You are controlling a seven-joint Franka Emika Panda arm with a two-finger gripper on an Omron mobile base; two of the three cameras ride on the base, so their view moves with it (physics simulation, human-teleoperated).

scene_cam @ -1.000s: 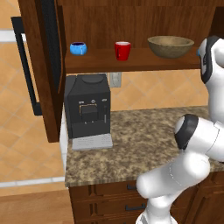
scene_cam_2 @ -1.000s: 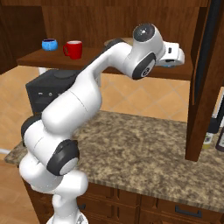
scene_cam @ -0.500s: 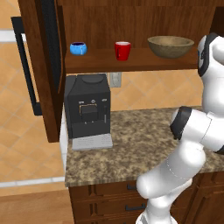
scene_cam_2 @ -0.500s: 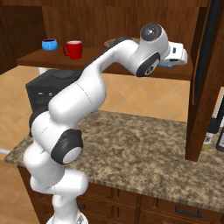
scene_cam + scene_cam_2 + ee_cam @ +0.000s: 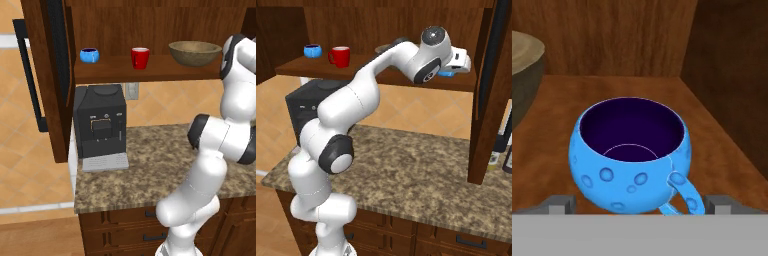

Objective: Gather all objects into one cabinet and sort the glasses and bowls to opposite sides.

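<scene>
Left base view, left to right: you have the cabinet (image 5: 52, 75) door swung open at the left with its long black bar handle (image 5: 30, 75); on the shelf (image 5: 150, 70) sit 1 blue mug (image 5: 89, 55) at the left end, then the red cup (image 5: 140, 57) well apart from it, then the wooden bowl (image 5: 195, 53) further right; the black coffee machine (image 5: 100, 125) stands under the shelf on the speckled counter (image 5: 145, 160), and the white arm (image 5: 220, 145) rises at the right and hides the shelf's right end.

Right base view: you see the same mug and cup at the shelf's left end, the arm reaching across to the right end, and a sliver of a second blue mug (image 5: 447, 74) just under the hand, beside the cabinet's right wall.

Hand view: the bowl's rim is at the left edge; the second mug stands upright on the shelf, dark inside, handle toward the camera and to the right; the gripper (image 5: 639, 204) has its 2 fingers spread wide, 1 on each side of the mug; you cannot tell from the picture whether they touch it; the cabinet wall closes the right side.
</scene>
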